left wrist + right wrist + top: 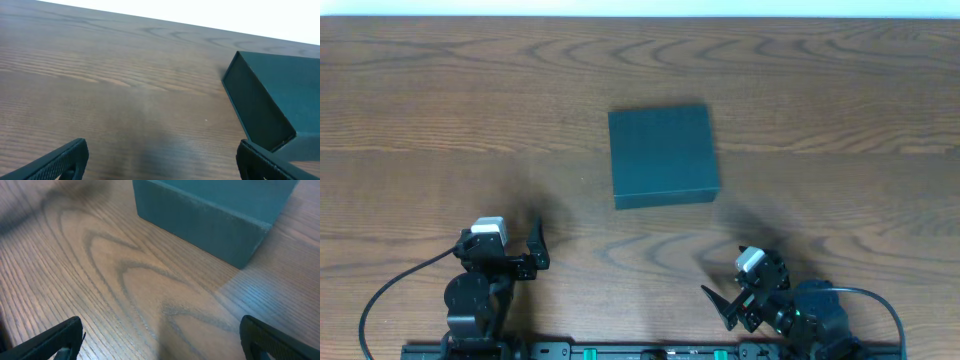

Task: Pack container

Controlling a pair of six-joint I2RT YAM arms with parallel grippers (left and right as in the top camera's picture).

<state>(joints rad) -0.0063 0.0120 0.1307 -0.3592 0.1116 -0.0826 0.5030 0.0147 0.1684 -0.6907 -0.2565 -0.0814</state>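
The container (663, 156) is a matte dark squarish box, lid shut, lying flat on the wooden table's middle. It also shows at the right of the left wrist view (272, 95) and at the top of the right wrist view (215, 205). My left gripper (534, 250) is open and empty near the front left, well short of the box; its fingertips frame bare wood (160, 160). My right gripper (723, 300) is open and empty at the front right, below the box; its fingertips also frame bare wood (160, 340).
The wooden table (440, 120) runs across the whole view. A black rail (640, 352) with both arm bases lies along the front edge. Cables trail from each arm.
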